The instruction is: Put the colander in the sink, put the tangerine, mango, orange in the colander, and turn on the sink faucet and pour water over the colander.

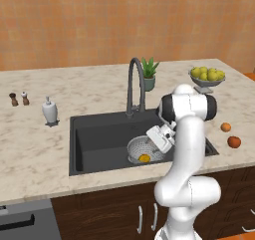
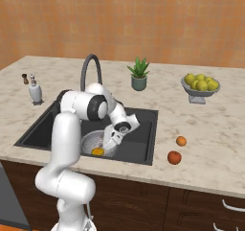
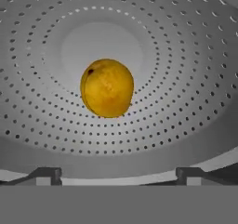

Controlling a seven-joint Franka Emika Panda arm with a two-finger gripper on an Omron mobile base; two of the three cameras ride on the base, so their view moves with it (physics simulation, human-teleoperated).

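Observation:
The silvery pierced colander [image 1: 142,149] [image 2: 93,144] [image 3: 186,79] sits in the dark sink [image 1: 94,134] [image 2: 48,124], right of the drain area. A yellow-orange mango [image 1: 144,158] [image 2: 97,151] [image 3: 107,88] lies on its bottom. My gripper [image 1: 151,145] [image 2: 110,143] [image 3: 118,174] hangs just above the colander, open, with nothing between its fingers. On the counter right of the sink lie a small tangerine [image 1: 226,127] [image 2: 181,141] and a redder orange [image 1: 234,142] [image 2: 174,157]. The dark gooseneck faucet [image 1: 134,84] [image 2: 91,69] stands behind the basin; no stream comes from it.
A footed bowl of yellow-green fruit [image 1: 207,77] [image 2: 201,85] and a potted plant [image 1: 149,74] [image 2: 139,74] stand at the back. A white soap dispenser [image 1: 49,110] [image 2: 35,91] and two shakers [image 1: 19,99] [image 2: 25,78] are left of the sink.

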